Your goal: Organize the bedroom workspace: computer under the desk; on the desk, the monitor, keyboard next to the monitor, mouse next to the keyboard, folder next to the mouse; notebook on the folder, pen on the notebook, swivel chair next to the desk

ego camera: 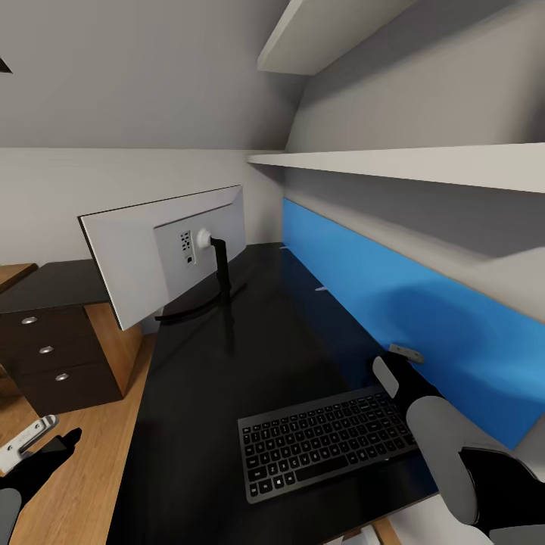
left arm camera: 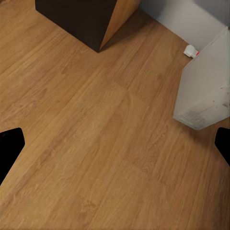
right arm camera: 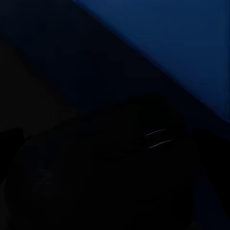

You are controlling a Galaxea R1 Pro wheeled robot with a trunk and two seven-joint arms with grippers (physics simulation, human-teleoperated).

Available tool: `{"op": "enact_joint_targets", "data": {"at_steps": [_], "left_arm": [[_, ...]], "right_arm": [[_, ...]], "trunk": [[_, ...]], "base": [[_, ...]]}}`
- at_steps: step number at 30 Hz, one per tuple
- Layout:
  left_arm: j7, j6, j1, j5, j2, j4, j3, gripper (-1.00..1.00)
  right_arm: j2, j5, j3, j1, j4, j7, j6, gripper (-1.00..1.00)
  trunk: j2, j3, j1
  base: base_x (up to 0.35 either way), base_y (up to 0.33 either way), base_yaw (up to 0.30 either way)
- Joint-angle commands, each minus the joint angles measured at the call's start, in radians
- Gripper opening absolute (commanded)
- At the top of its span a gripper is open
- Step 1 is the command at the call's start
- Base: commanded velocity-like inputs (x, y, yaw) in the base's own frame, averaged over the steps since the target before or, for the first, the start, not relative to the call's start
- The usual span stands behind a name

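No brand name or label could be read anywhere; the key markings on the keyboard [ego camera: 327, 441] were too small to make out, and the white back of the monitor [ego camera: 163, 250] showed only a small panel of dark ports.

The right gripper [right arm camera: 115, 158] was down on the black desk [ego camera: 227, 393], past the far right end of the keyboard and close to the blue wall panel [ego camera: 424, 318]. In the right wrist view a rounded dark mouse [right arm camera: 120, 163] with a faint bright wheel line lay between the two dark fingers, but this view was so dark that I cannot tell how wide the fingers stood or whether they touched the mouse. The left gripper [left arm camera: 115, 146] hung over the wooden floor [left arm camera: 96, 143], its black fingertips [left arm camera: 9, 143] wide apart at the two edges of the picture, and it held nothing.

The keyboard lay flat near the front edge of the desk. The monitor stood farther back on its black round foot, with its back turned to the camera. A black drawer unit [ego camera: 53, 352] with three silver knobs stood at the left end of the desk. A pale grey computer [left arm camera: 206, 91] stood on the floor near the grey wall, with a small white and red object [left arm camera: 191, 50] just beside it. White shelves [ego camera: 409, 163] ran above the blue panel, under a sloped grey ceiling.
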Motion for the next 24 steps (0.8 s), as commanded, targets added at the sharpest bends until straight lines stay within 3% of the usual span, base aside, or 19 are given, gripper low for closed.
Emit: {"op": "enact_joint_targets", "data": {"at_steps": [1,8,24], "left_arm": [[0.009,0.003,-0.001,0.011,0.0,-0.001,0.0,1.0],[0.009,0.003,-0.001,0.011,-0.001,-0.001,0.0,1.0],[0.01,0.002,-0.001,0.011,-0.002,-0.001,-0.001,1.0]], "right_arm": [[0.0,-0.011,0.001,0.0,-0.002,-0.006,0.003,-1.0],[0.001,-0.01,0.001,0.0,-0.002,-0.006,0.003,-1.0],[0.004,-0.011,0.001,0.0,-0.002,-0.002,0.001,-1.0]], "trunk": [[-0.001,-0.001,0.0],[-0.001,-0.001,0.0],[0.111,0.049,-0.061]], "base": [[0.0,0.0,0.0],[0.0,0.0,0.0],[0.0,0.0,0.0]]}}
